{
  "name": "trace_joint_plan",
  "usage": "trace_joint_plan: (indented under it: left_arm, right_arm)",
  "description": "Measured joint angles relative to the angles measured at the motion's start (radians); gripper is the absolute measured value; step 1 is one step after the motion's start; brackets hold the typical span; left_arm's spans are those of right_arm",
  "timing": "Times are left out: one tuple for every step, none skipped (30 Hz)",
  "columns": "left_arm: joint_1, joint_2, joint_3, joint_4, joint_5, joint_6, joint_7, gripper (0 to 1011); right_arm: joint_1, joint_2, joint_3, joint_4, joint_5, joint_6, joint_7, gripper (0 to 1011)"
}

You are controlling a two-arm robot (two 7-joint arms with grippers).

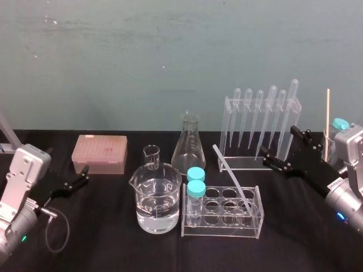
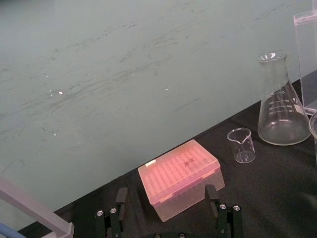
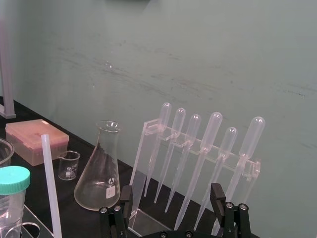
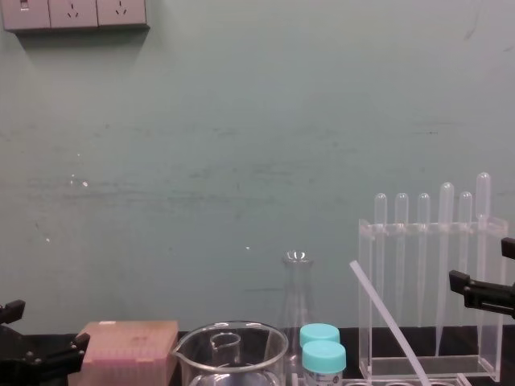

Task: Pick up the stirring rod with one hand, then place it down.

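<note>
Approach looks like the step in hand, since nothing is gripped yet. The stirring rod [image 1: 232, 178] stands tilted in the clear tube rack [image 1: 222, 229] at the lower centre of the head view. Its lower end sits in a hole toward the rack's right end, and its top leans up and to the left, above the rack's rim. Two teal-capped tubes [image 1: 196, 181] stand at the rack's left end, and a beaker of water [image 1: 158, 205] sits just beside them on the black worktop [image 1: 102, 238]. The right hand [image 1: 282, 148] hovers at the right middle of the frame, in front of the stand of bulb-topped pipettes [image 1: 261, 122]. Its fingers are spread apart with nothing between them. The left hand [image 1: 79, 178] is at the lower left near the pink tip box [image 1: 99, 153], also spread and empty, and well apart from the rod. The right hand is the nearer one and seems the likelier to do the job. It would need to move left and toward the camera to the free stretch of rod above the rack. There it should turn so its fingers straddle the thin shaft, then close on it. The lift should probably follow the rod's own lean, so the lower end leaves its hole without tugging the light rack or knocking the capped tubes.
</note>
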State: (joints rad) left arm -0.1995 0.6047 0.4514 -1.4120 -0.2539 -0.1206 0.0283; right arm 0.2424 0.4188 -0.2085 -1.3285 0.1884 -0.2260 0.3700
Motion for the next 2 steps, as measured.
trace_joint_plan:
  left_arm:
    - [0.0, 0.0, 0.0, 0.0, 0.0, 0.0, 0.0, 1000]
    - [0.0, 0.0, 0.0, 0.0, 0.0, 0.0, 0.0, 1000]
  right_arm:
    - [0.0, 0.0, 0.0, 0.0, 0.0, 0.0, 0.0, 1000]
    - [0.0, 0.0, 0.0, 0.0, 0.0, 0.0, 0.0, 1000]
